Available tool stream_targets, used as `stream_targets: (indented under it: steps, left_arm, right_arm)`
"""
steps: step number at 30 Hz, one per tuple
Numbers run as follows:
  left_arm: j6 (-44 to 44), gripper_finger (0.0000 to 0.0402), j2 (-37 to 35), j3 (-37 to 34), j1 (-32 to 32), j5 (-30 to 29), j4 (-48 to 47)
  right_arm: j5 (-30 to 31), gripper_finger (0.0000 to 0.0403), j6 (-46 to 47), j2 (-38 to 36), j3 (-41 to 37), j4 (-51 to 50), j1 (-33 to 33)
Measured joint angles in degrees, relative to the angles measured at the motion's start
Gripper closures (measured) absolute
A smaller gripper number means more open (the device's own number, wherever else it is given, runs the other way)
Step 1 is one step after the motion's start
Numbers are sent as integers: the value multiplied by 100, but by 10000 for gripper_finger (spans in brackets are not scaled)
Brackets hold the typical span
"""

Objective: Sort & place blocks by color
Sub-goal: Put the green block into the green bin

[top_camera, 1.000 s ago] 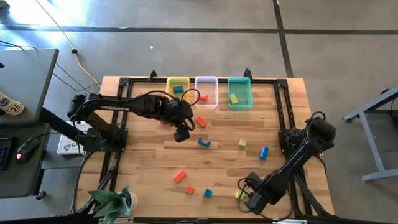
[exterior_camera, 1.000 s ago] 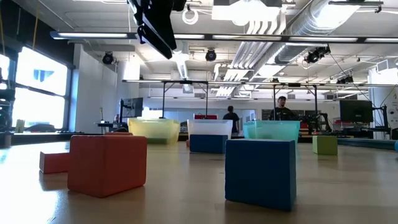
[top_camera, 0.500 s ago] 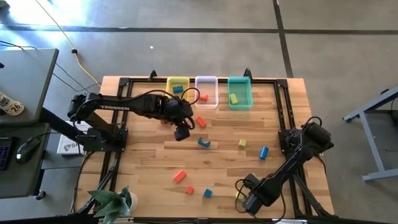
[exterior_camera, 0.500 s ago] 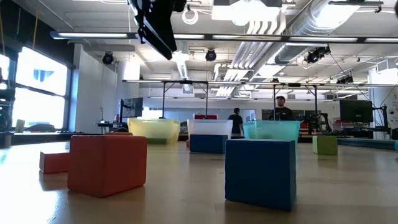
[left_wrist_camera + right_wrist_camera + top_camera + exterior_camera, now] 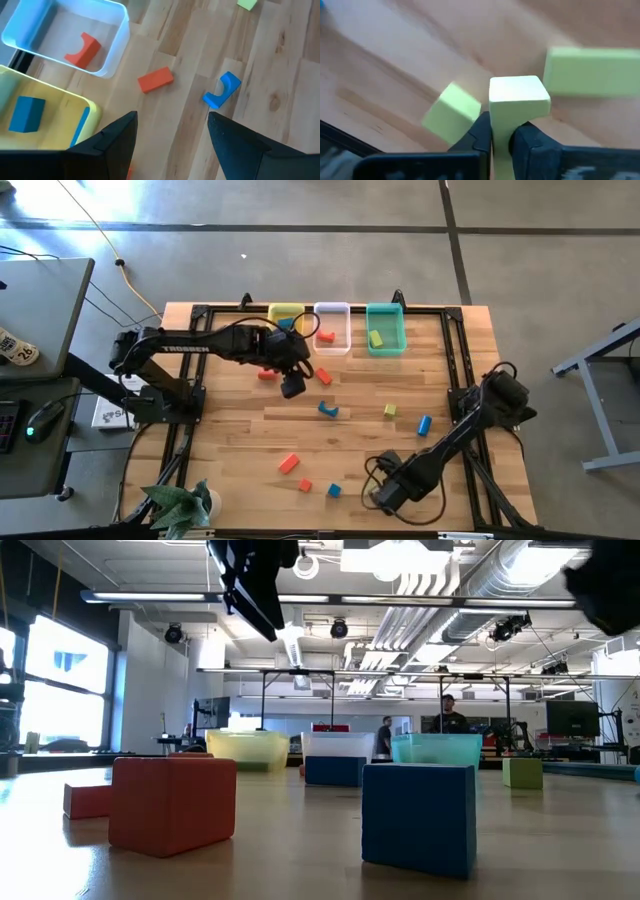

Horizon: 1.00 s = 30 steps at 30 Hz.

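My right gripper (image 5: 385, 493) hovers by the table's near edge, shut on a yellow-green block (image 5: 519, 97); two more yellow-green blocks (image 5: 452, 114) (image 5: 590, 70) lie on the wood beyond it. My left gripper (image 5: 292, 387) hangs open above the table's middle left, over a red block (image 5: 156, 80) and a blue arch (image 5: 222, 90). At the far edge stand the yellow tray (image 5: 285, 313) with a blue block (image 5: 27, 114), the clear tray (image 5: 332, 330) with a red arch (image 5: 82, 49), and the teal tray (image 5: 385, 330) with a yellow-green block (image 5: 376, 338). My right gripper pinches the yellow-green block between its two fingers (image 5: 482, 132), on two opposite side faces (image 5: 500, 125). The block's pale end face points away from the wrist, past the fingertips. Whether the block is clear of the table I cannot tell.
Loose on the wood lie a yellow-green cube (image 5: 390, 411), a blue cylinder (image 5: 424, 424), a red bar (image 5: 289, 463), a small red block (image 5: 304, 485) and a blue cube (image 5: 333, 490). A potted plant (image 5: 180, 505) stands at the near left corner. People move in the room behind.
My right gripper has travelled along the near edge toward the table's left, and its arm now shows in the low view's upper right corner. My left gripper has drifted a little toward the far edge, still open.
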Motion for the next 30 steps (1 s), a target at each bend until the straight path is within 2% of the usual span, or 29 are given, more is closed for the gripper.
stream_targets:
  steps: [7,13,20,30]
  left_arm:
    - [148,170,4,0,306,-183,10]
    - [251,170,4,0,506,-191,11]
    - [450,170,4,0,713,-162,7]
    - [404,170,4,0,873,-127,0]
  right_arm:
    - [866,385,-545,-504,121,-516,-545]
    - [1627,382,-1486,-1131,121,-1205,-1366]
    - [2164,382,-3440,-1871,121,-1401,-2808]
    - [2128,382,-6321,-2197,121,-1187,-4905]
